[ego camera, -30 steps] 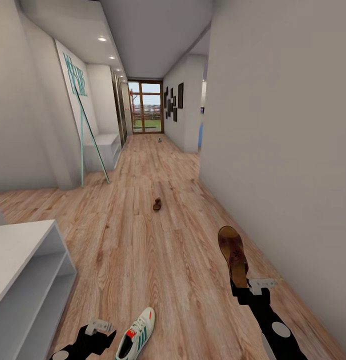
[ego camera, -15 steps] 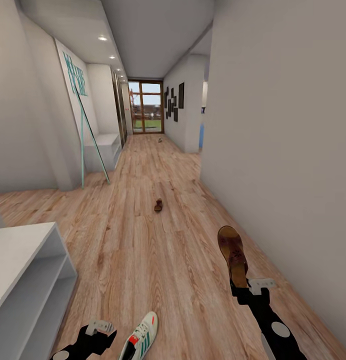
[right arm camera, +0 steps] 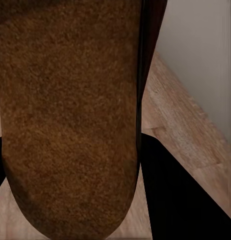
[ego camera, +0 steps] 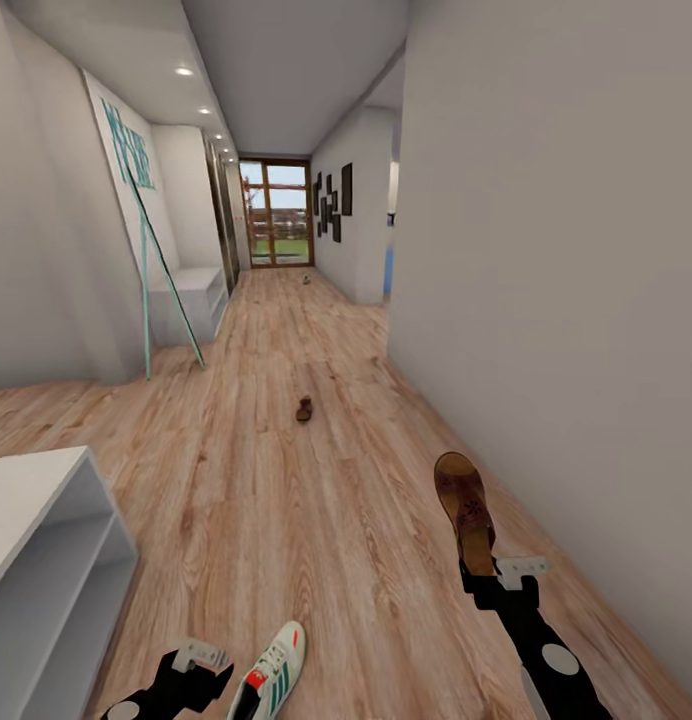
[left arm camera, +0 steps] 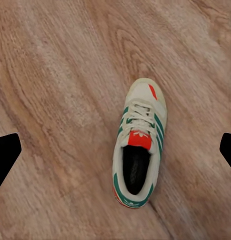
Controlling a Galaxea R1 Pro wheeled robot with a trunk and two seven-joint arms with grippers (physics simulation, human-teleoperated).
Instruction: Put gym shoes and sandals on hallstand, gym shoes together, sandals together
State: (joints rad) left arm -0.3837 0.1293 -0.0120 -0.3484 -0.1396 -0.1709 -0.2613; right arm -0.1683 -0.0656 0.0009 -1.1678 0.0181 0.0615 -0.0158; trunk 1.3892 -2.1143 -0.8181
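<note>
A stiff, light sandal [ego camera: 466, 510] is gripped at the heel by the closed right pincer [ego camera: 483, 580]; the sneaker [left arm camera: 139, 150], graspable at its collar, is straddled by the spread left pincer [ego camera: 201, 668].

We've got one brown sandal [ego camera: 466, 515] held up off the floor [ego camera: 286, 500], another sandal [ego camera: 304, 409] lying far down it, a white-green sneaker [ego camera: 270, 675] lying near us.

Right gripper [ego camera: 476, 572] holds a sandal [ego camera: 464, 507] above floor [ego camera: 316, 520].
</note>
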